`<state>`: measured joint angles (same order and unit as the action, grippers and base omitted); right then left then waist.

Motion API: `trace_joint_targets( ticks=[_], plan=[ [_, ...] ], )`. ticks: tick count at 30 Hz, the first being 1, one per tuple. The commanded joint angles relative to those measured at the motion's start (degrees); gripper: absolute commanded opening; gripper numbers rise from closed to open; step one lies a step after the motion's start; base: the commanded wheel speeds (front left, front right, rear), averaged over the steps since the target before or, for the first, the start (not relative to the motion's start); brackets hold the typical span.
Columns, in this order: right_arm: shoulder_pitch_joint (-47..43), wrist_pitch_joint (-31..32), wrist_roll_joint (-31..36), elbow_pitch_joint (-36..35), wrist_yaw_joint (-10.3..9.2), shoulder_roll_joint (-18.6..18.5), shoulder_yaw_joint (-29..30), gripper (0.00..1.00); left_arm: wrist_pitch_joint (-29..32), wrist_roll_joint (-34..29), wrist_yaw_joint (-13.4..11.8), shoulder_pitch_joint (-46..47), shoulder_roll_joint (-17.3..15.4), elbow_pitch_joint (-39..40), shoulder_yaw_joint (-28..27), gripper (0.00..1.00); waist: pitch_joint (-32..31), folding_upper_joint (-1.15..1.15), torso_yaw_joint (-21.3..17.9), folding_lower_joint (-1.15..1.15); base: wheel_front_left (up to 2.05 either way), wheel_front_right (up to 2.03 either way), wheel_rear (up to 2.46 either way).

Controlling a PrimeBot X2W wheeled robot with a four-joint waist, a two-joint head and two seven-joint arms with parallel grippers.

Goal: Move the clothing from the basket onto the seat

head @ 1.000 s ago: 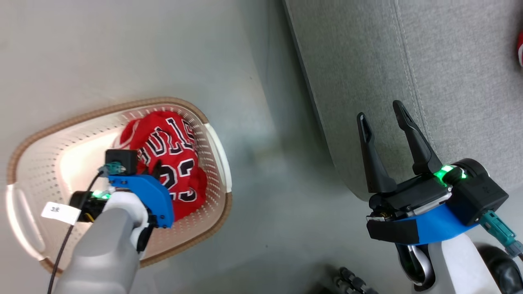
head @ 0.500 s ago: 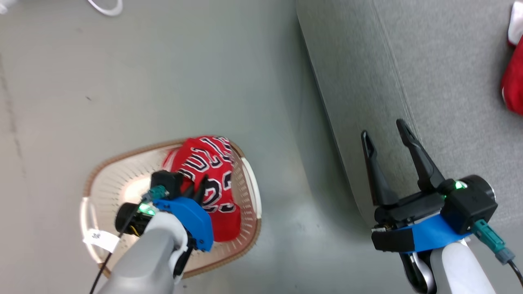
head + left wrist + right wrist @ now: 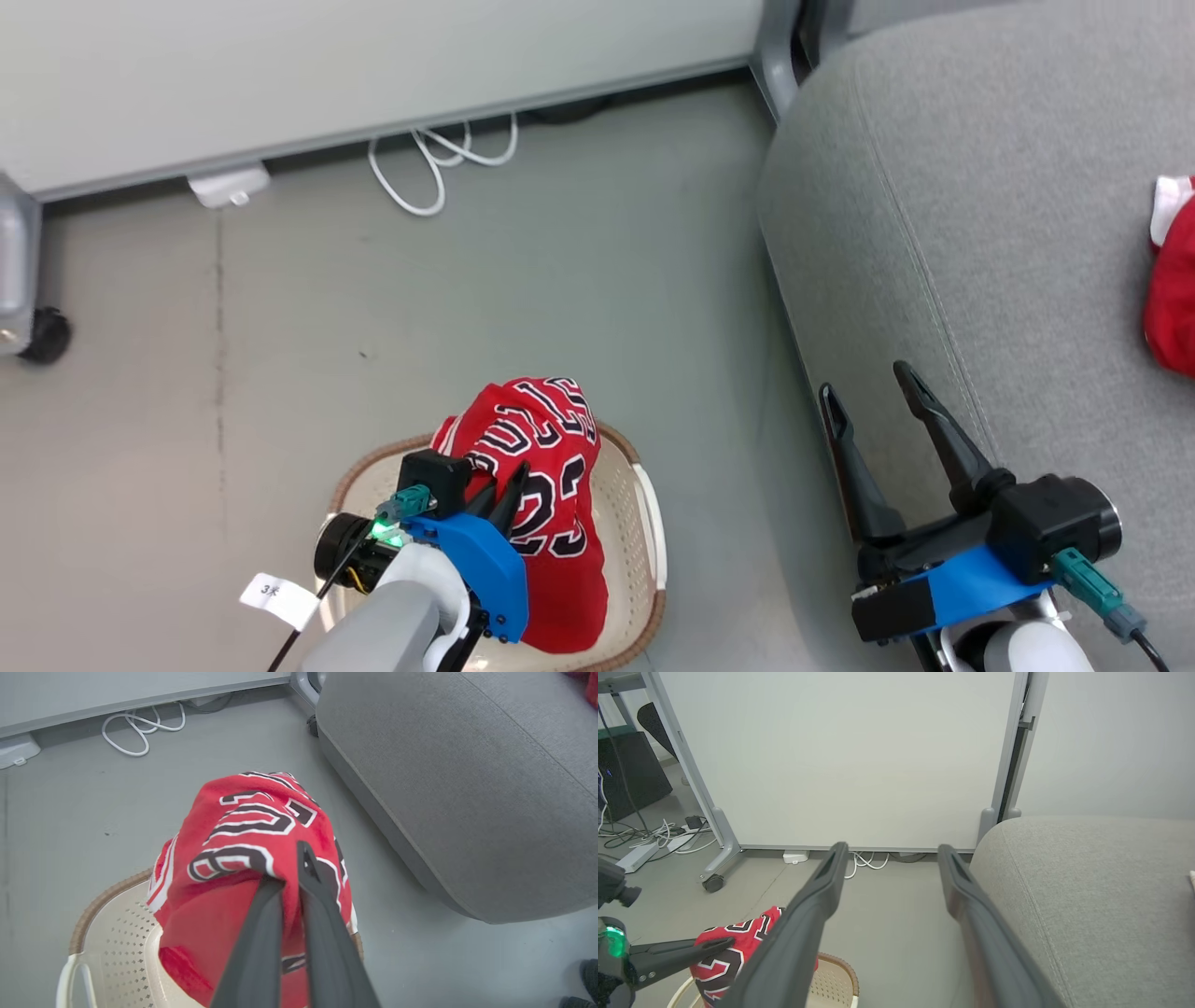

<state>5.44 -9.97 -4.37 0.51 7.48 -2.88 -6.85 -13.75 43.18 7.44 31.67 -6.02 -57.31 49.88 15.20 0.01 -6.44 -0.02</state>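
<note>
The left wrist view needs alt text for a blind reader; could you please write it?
The left gripper, shut on a red jersey, holds it bunched over a cream basket on a grey floor. A large grey seat lies to the right, and a white cable loops at top left.

A strip of floor (image 3: pixel 719 392) lies open between basket (image 3: pixel 657 546) and seat (image 3: pixel 980 233)

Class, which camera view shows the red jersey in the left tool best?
The left wrist view: the jersey is large and close, pinched by the left tool. The head view shows it smaller, partly behind that tool; the right wrist view shows a corner of it, low left.
</note>
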Motion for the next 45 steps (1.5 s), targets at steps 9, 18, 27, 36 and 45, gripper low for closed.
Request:
trace_joint_targets(
  ticks=[9,18,27,36,45],
  plan=[
    [-4.0,2.5,0.7,-1.4,0.03,0.0,0.2,1.0,-0.9,2.7,0.0,-0.4,1.0,2.3,4.1,0.0,-8.4,-0.01,4.8,0.02,0.0,0.0,0.0],
    [-6.4,3.9,0.2,-1.2,0.03,0.0,-0.8,1.0,-1.1,4.1,0.0,2.7,2.0,5.3,8.3,0.0,-12.1,-0.01,5.8,0.02,0.0,0.0,0.0],
    [-7.9,4.7,0.2,-1.1,0.03,0.0,-0.9,1.0,-0.2,6.4,0.0,7.3,2.9,8.5,12.5,0.0,-14.3,-0.01,6.2,0.02,0.0,0.0,0.0],
    [-8.6,5.4,0.8,-1.5,0.03,0.0,-0.2,1.0,0.4,9.9,0.0,14.0,3.1,13.1,15.5,0.0,-15.1,-0.01,6.2,0.02,0.0,0.0,0.0],
    [-9.2,5.6,0.4,-1.1,0.03,0.0,0.1,1.0,0.8,12.8,-1.2,17.2,3.1,15.4,19.0,0.0,-15.5,-0.01,5.9,0.02,0.0,0.0,0.0]
  ],
)
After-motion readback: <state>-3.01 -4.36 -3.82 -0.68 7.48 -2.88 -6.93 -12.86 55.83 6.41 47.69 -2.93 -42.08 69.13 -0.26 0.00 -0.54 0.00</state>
